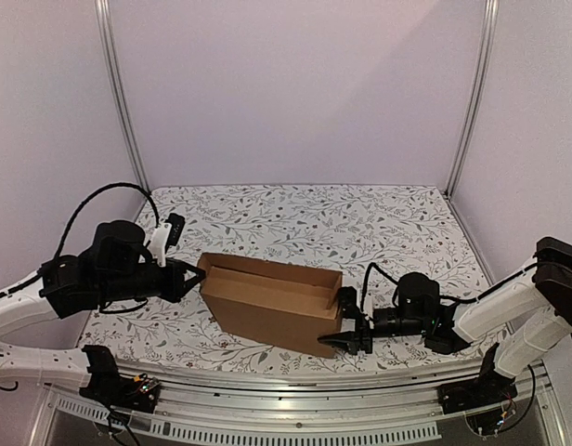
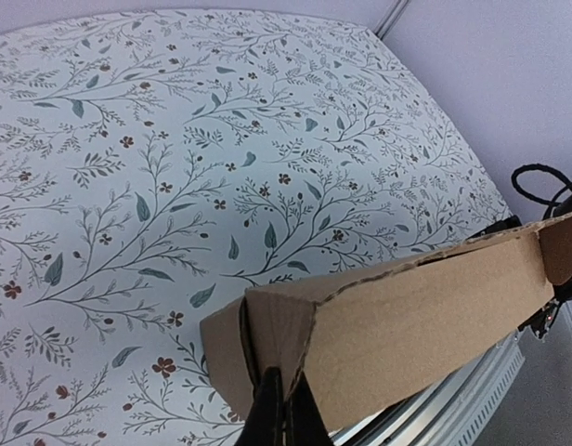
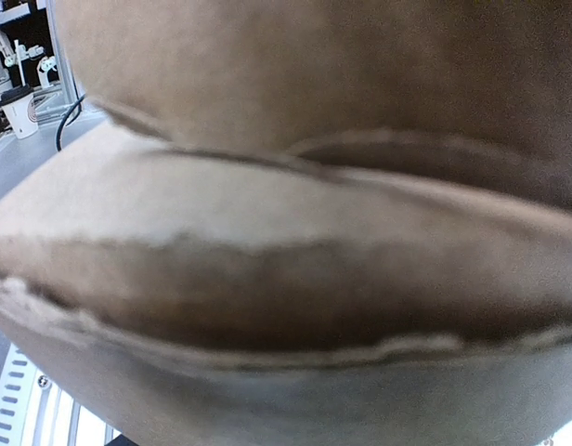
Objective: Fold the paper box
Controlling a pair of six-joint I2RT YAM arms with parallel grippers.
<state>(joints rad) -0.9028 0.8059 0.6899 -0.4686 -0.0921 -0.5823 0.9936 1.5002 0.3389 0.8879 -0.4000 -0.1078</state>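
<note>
Nearest the viewer, the aluminium rail (image 1: pixel 295 404) at the table's front edge is carrying both arm bases. Just beyond it, the right gripper (image 1: pixel 348 322) is reaching in low from the right and meeting the right-hand end of the paper box (image 1: pixel 272 302). From above its two fingers are appearing spread, one above and one below that end wall. The right wrist view is filled with blurred cardboard and no fingertips, so it cannot be told whether this pincer is clamping or only bracketing the wall.

The box is lying near the middle of the floral table (image 1: pixel 379 218), slightly skewed, its long side walls standing and its interior open to the top. At its left end, the left gripper (image 1: pixel 189 277) is coming in at a downward slant. In the left wrist view its dark fingers (image 2: pixel 267 413) are drawn narrow and pinching the folded end panel at the near corner.

Judged step: the end walls are being formed and held, with the tray shape largely raised but no lid closed over it.

Judged next move: the end flaps are needing to be pressed inward along their creases until they lock. That is calling for one arm to be steadying the box while the other pushes, without crushing the thin wall.

Farther back, only patterned tabletop and pale enclosure walls (image 1: pixel 295 84) are showing.
</note>
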